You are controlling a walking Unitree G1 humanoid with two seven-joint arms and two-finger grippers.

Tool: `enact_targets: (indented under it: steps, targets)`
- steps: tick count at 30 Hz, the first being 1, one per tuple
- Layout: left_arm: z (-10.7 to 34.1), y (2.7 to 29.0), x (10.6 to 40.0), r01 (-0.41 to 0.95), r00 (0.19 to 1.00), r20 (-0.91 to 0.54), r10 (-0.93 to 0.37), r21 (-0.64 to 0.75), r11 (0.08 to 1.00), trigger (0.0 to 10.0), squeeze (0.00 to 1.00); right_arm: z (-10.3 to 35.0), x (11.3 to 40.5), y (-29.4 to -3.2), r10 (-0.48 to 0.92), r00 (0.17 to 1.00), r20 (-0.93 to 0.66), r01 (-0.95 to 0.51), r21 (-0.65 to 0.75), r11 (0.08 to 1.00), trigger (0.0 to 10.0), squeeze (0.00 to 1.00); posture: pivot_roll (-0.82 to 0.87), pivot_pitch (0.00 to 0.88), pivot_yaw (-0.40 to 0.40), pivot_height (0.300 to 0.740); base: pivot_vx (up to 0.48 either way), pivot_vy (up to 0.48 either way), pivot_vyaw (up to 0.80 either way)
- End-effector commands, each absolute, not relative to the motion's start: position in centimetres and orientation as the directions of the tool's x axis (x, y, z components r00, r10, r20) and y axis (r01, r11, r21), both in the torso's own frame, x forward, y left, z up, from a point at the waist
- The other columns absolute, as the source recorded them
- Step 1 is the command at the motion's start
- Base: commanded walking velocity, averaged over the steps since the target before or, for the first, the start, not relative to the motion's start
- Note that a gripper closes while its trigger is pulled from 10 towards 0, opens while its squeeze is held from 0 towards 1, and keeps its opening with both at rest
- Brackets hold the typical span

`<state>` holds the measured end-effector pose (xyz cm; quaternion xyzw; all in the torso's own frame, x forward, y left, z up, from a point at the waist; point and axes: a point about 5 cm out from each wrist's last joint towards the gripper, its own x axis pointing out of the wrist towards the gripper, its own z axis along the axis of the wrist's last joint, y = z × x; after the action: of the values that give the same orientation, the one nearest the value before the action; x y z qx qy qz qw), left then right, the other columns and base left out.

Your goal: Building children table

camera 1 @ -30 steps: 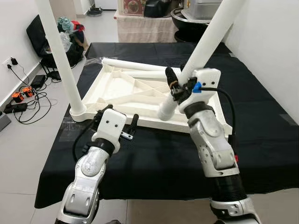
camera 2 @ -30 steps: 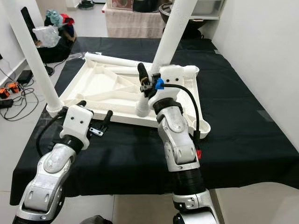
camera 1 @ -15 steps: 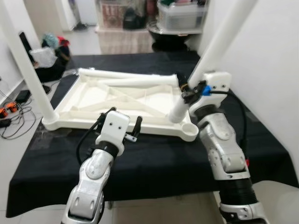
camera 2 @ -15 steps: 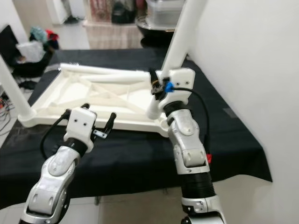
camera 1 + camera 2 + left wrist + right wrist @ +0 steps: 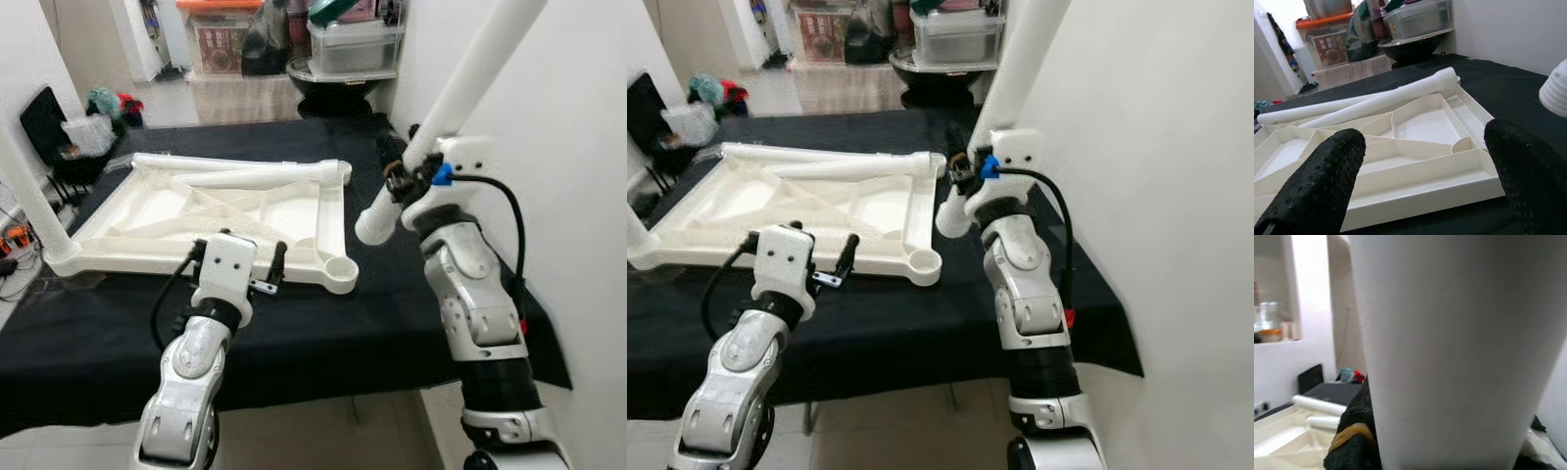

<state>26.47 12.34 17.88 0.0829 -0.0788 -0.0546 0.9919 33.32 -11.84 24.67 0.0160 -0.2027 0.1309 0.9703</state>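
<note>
**Kid:** What was that long white leg [image 5: 460, 98] like, and where was it?

**Helper:** It looked like hollow plastic, so I'd guess light and stiff, but smooth and a bit slippery. Your right hand [image 5: 400, 182] was closed on it near the ribbed bottom end. That was a good place to hold it. The leg was up in the air, just past the tabletop's [image 5: 196, 211] empty corner hole [image 5: 340, 267].

**Kid:** Which way did it point?

**Helper:** Its long line slanted, bottom end down toward you, top end up and to the right.

**Kid:** And your left hand [image 5: 240, 269]?

**Helper:** Wide open and empty, by the tabletop's near edge on the black worktop [image 5: 323, 323].
</note>
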Motion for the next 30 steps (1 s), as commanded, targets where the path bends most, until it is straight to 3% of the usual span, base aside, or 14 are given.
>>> enact_targets:
  steps: [1,9,19,20,24,30]
  targets:
    - [18.1,12.5,26.4,0.090,0.982,0.150,-0.115,0.162,0.983,10.0,0.00,25.0,33.2,-11.2,0.277,0.870,0.408,-0.287,-0.038,0.957,10.0,0.00,0.02,0.000,-0.064,0.740,0.000,0.000,0.00]
    - [18.0,11.8,26.1,0.113,0.980,0.148,-0.135,0.150,0.982,10.0,0.00,24.8,33.3,-11.0,0.271,0.874,0.404,-0.280,-0.038,0.959,10.0,0.00,0.02,0.000,-0.068,0.740,0.000,0.000,0.67]
    - [18.2,10.7,25.3,0.152,0.976,0.139,-0.169,0.127,0.980,10.0,0.00,25.8,36.4,-12.4,0.234,0.912,0.337,-0.241,-0.022,0.970,10.0,0.00,0.03,0.018,-0.078,0.740,0.000,0.000,0.00]
    - [18.4,10.8,25.2,0.148,0.976,0.142,-0.165,0.122,0.981,10.0,0.00,25.9,36.8,-13.0,0.228,0.915,0.334,-0.235,-0.022,0.972,10.0,0.00,0.04,0.056,-0.083,0.740,0.000,0.000,0.00]
    - [18.8,10.9,25.0,0.143,0.976,0.148,-0.160,0.118,0.983,10.0,0.00,26.2,37.5,-14.0,0.220,0.918,0.331,-0.221,-0.033,0.975,10.0,0.00,0.04,0.069,-0.083,0.740,0.000,0.000,0.00]
    - [19.1,10.7,24.6,0.154,0.974,0.147,-0.172,0.123,0.980,10.0,0.00,26.7,38.2,-15.7,0.174,0.925,0.337,-0.176,-0.024,0.984,10.0,0.00,0.05,0.113,-0.078,0.740,0.000,0.000,-0.53]
